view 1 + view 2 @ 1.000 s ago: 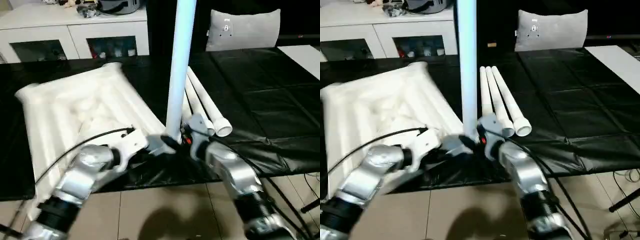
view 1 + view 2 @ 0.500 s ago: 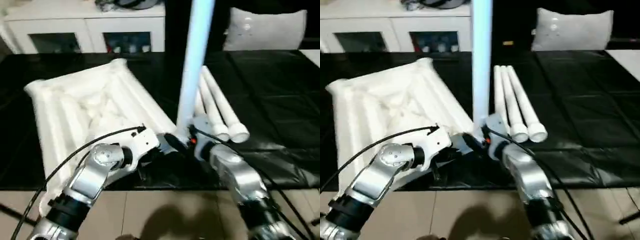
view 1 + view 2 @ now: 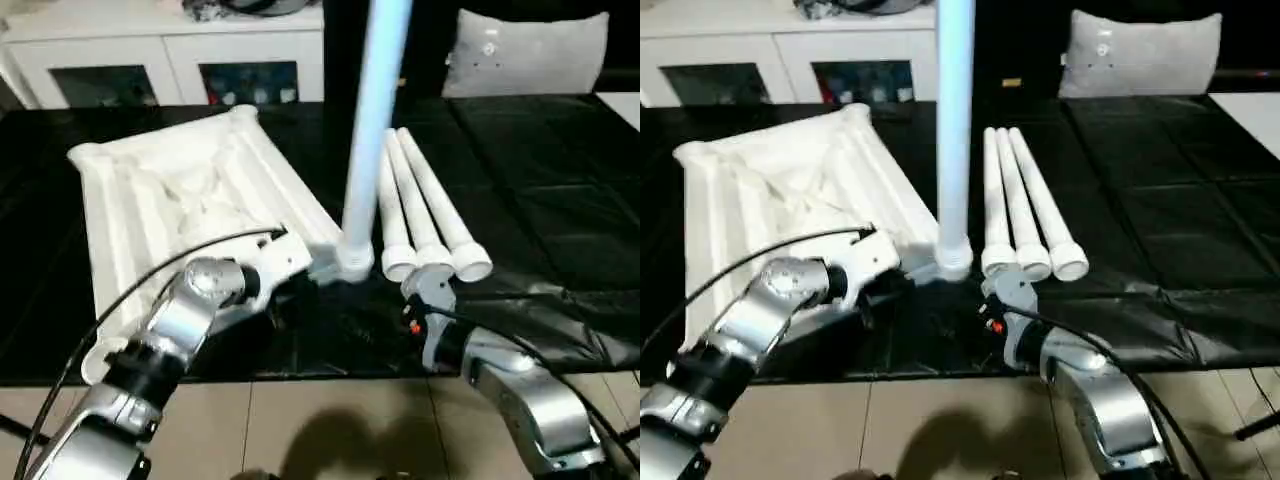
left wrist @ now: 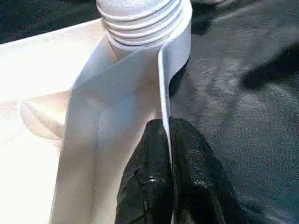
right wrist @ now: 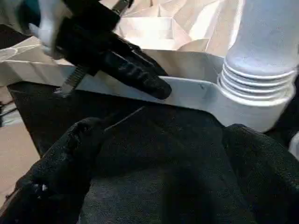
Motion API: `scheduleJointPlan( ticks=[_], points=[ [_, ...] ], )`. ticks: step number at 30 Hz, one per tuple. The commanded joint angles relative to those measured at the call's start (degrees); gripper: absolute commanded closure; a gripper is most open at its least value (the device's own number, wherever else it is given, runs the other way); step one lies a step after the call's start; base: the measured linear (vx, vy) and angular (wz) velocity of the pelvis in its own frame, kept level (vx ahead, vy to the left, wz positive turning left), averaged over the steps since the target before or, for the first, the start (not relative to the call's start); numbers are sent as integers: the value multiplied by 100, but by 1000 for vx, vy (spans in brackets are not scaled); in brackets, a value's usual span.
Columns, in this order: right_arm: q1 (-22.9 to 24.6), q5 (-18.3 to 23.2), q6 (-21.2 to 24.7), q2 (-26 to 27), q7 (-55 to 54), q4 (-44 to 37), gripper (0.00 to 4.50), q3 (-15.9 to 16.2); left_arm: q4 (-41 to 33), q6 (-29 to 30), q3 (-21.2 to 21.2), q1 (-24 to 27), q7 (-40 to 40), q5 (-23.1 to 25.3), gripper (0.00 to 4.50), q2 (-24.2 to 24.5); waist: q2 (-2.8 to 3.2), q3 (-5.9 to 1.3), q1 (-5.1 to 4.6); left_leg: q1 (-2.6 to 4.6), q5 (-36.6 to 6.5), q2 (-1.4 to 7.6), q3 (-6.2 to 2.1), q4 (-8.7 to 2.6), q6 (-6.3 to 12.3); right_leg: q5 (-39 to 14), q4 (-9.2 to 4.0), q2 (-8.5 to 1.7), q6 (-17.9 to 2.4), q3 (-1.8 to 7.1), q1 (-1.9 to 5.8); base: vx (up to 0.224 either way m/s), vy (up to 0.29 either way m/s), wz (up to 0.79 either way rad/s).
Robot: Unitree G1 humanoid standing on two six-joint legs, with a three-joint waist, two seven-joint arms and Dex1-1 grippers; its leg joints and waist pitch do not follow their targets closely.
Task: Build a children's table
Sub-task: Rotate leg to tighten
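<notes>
Below, our left gripper (image 4: 167, 140) pinches the tabletop (image 3: 180, 190) rim beside the upright leg (image 3: 370, 130) in its corner socket; our right gripper (image 5: 159, 154) gapes wide, empty.

White ribbed tabletop (image 3: 190, 195) lying underside up, one leg (image 3: 372, 130) upright in its near corner socket, three legs (image 3: 425, 215) flat alongside

Large black-covered work surface (image 3: 540, 210) is spanning the scene, its glossy cover wrinkling along the near edge. Long white low cabinet with dark glass doors (image 3: 150, 70) is standing beyond the far left side, dark clutter (image 3: 250, 8) sitting on top. Grey rectangular cushion (image 3: 525, 55) is leaning upright at far right. Beige tiled floor (image 3: 330, 430) is showing nearest.
</notes>
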Motion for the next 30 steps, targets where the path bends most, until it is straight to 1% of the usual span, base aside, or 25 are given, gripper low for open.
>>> scheduleJointPlan(
  ticks=[1, 2, 3, 4, 5, 7, 8, 9, 11, 12, 14, 15, 16, 18, 19, 20, 21, 22, 23, 24, 25, 27, 28, 29, 30],
  points=[
    [91, 38, 34, 38, -157, -245, 8, -108, 719, -186, 362, -539, 808, 220, 450, -55, -3, -332, 16, -12, -1408, 280, -163, -384, 115, -1727, -508, -487, -792, 301, 250, 0, 0, 0],
    [91, 38, 34, 38, -157, -245, 8, -108, 719, -186, 362, -539, 808, 220, 450, -55, -10, -338, 24, -1, -1363, 265, -139, -364, 132, -1640, -521, -469, -790, 300, 239, 0, 0, 0],
    [116, 41, 60, 66, -212, -280, 8, -149, 972, -275, 423, -703, 960, 197, 450, -106, -30, -368, 17, -30, -1187, 269, -157, -346, 162, -1278, -469, -491, -875, 305, 276, 0, 0, 0],
    [144, 68, 110, 99, -278, -331, 0, -189, 1260, -450, 430, -875, 1112, 215, 407, -127, -19, -415, 27, -75, -850, 242, -160, -312, 233, -859, -431, -476, -893, 280, 302, 0, 0, 0],
    [166, 85, 121, 103, -288, -370, 0, -188, 1421, -555, 426, -970, 1208, 239, 407, -128, -18, -462, -1, -103, -515, 252, -180, -268, 300, -178, -324, -488, -1022, 284, 339, 0, 0, 0],
    [210, 124, 150, 98, -321, -459, 0, -171, 1745, -863, 405, -1147, 1427, 298, 388, -123, -5, -500, -6, -121, -184, 244, -183, -214, 452, 539, -262, -465, -1137, 277, 324, 0, 0, 0],
    [231, 132, 141, 115, -349, -479, 0, -174, 1801, -926, 429, -1183, 1513, 301, 388, -120, 19, -522, 0, -112, -33, 240, -170, -172, 600, 1036, -223, -463, -1266, 264, 300, 0, 0, 0],
    [244, 141, 139, 123, -377, -494, 0, -176, 1861, -979, 447, -1213, 1567, 299, 361, -123, 27, -523, 7, -130, 12, 260, -175, -161, 710, 1300, -191, -481, -1377, 256, 305, 0, 0, 0],
    [276, 138, 113, 161, -474, -511, 0, -208, 1937, -1096, 473, -1242, 1683, 304, 355, -119, 42, -491, 25, -118, -195, 284, -171, -177, 739, 1034, -219, -496, -1460, 236, 292, 0, 0, 0],
    [295, 131, 92, 186, -534, -519, 0, -237, 1941, -1162, 492, -1233, 1750, 305, 349, -113, 40, -469, 45, -95, -397, 299, -162, -192, 699, 670, -260, -492, -1448, 236, 274, 0, 0, 0],
    [353, 119, 10, 257, -679, -549, 0, -325, 1759, -1315, 656, -1085, 1860, 180, 321, -114, 60, -404, 54, -61, -903, 325, -155, -253, 498, -192, -339, -502, -1386, 244, 256, 0, 0, 0],
    [385, 103, -33, 292, -754, -568, 0, -366, 1625, -1363, 778, -981, 1894, 67, 321, -134, 61, -405, 56, -52, -997, 341, -162, -261, 421, -345, -345, -524, -1378, 252, 266, 0, 0, 0],
    [415, 87, -71, 324, -818, -585, 0, -400, 1506, -1408, 901, -883, 1910, -55, 306, -164, 53, -396, 51, -39, -1145, 344, -159, -280, 322, -618, -371, -518, -1331, 259, 253, 0, 0, 0],
    [446, 59, -93, 352, -913, -606, 0, -460, 1260, -1444, 1077, -724, 2006, -230, 306, -219, 49, -405, 51, -40, -1180, 344, -161, -284, 251, -715, -366, -521, -1281, 271, 255, 0, 0, 0],
    [466, 21, -147, 357, -990, -588, 0, -514, 872, -1422, 1222, -502, 2012, -437, 306, -300, 0, -389, 40, -48, -1230, 338, -148, -294, 238, -824, -391, -508, -1241, 275, 237, 0, 0, 0],
    [481, 16, -153, 353, -1027, -584, 0, -544, 624, -1379, 1297, -364, 2043, -541, 306, -352, -6, -392, 47, -62, -1198, 357, -157, -298, 223, -881, -363, -546, -1270, 280, 255, 0, 0, 0],
    [511, 0, -133, 358, -1111, -604, 0, -595, 189, -1216, 1391, -140, 2036, -730, 306, -457, -18, -396, 48, -50, -1165, 368, -146, -297, 222, -875, -364, -541, -1280, 284, 243, 0, 0, 0],
    [553, 31, -41, 363, -1181, -643, 0, -662, -345, -986, 1498, 120, 2027, -988, 306, -615, -13, -383, 50, -49, -1171, 367, -135, -289, 250, -947, -375, -537, -1283, 290, 220, 0, 0, 0],
    [573, 52, -8, 355, -1195, -668, 0, -689, -547, -904, 1536, 211, 2042, -1100, 306, -696, -38, -372, 43, -62, -1149, 345, -116, -278, 295, -1021, -393, -514, -1241, 291, 202, 0, 0, 0],
    [573, 52, -8, 355, -1195, -668, 0, -689, -547, -904, 1536, 211, 2042, -1100, 306, -696, -38, -372, 43, -62, -1149, 345, -116, -278, 295, -1021, -393, -514, -1241, 291, 202, 0, 0, 0],
    [655, -63, -86, 288, -1265, -732, 0, -708, -1007, -777, 1611, 420, 2225, -1247, 306, -870, -38, -367, 47, -74, -1145, 323, -118, -271, 320, -1170, -409, -500, -1112, 288, 204, 0, 0, 0],
    [770, -73, -133, 263, -1333, -830, 0, -777, -1572, -609, 1692, 713, 2470, -1391, 306, -1067, -41, -370, 39, -89, -1050, 366, -130, -283, 327, -1036, -394, -513, -1081, 288, 225, 0, 0, 0],
    [849, -33, -149, 237, -1335, -887, 0, -843, -1879, -486, 1729, 900, 2664, -1430, 306, -1198, -94, -365, 6, -107, -1026, 330, -115, -266, 389, -1027, -408, -487, -1061, 281, 220, 0, 0, 0],
    [849, -33, -149, 237, -1335, -887, 0, -843, -1879, -486, 1729, 900, 2664, -1430, 306, -1198, -70, -353, 10, -109, -1050, 311, -113, -263, 423, -1191, -429, -481, -1000, 276, 206, 0, 0, 0],
    [918, 10, -125, 260, -1375, -965, 0, -914, -2114, -425, 1744, 1086, 2807, -1417, 306, -1263, -81, -342, 2, -112, -1085, 292, -104, -260, 436, -1336, -457, -468, -928, 275, 196, 0, 0, 0]
  ],
)
